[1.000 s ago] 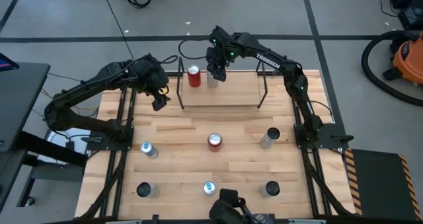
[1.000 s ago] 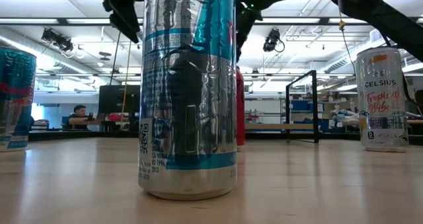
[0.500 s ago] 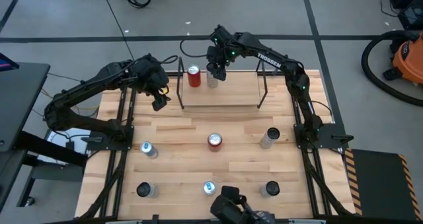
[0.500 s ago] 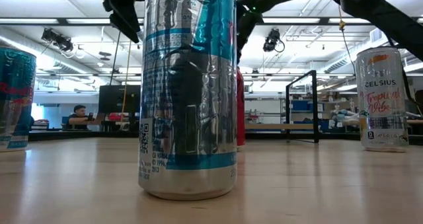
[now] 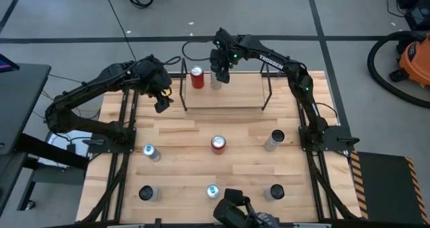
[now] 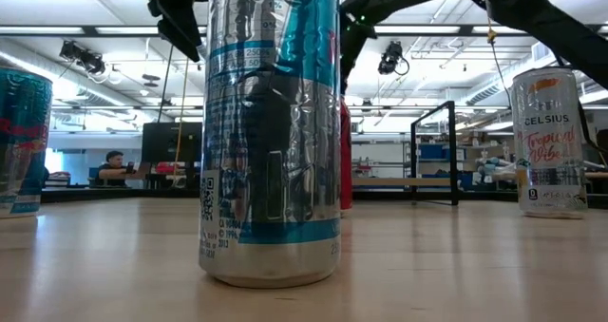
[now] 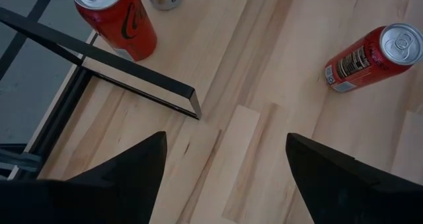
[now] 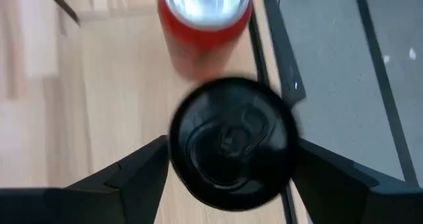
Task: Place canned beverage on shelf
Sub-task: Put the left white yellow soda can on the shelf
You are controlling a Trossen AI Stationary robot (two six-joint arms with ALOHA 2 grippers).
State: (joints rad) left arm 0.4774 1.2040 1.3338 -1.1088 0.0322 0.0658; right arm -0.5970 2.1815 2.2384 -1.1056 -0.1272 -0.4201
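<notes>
The shelf [image 5: 232,97] stands at the table's far middle, a wood board framed by thin black rods. A red can [image 5: 197,77] stands on its left part. Right beside it is a pale can with a black top [image 8: 231,141], also seen in the high view [image 5: 216,81]. My right gripper [image 5: 218,71] hangs over this can from above, open, one finger [image 8: 142,168] on each side of it. My left gripper [image 5: 161,104] hovers open off the shelf's left end, holding nothing [image 7: 225,158]. My right gripper has its fingers close against the black-topped can's two sides [image 8: 173,151], coming from above and slanting down. The can's top hides the fingertips, so I cannot tell whether they touch it. The can stands upright over the shelf board.
Several more cans stand on the table nearer the front: a red one [image 5: 218,143] in the middle, silver ones left [image 5: 149,152] and right [image 5: 274,140], and three along the near edge. One of them [image 6: 271,132] fills the low view.
</notes>
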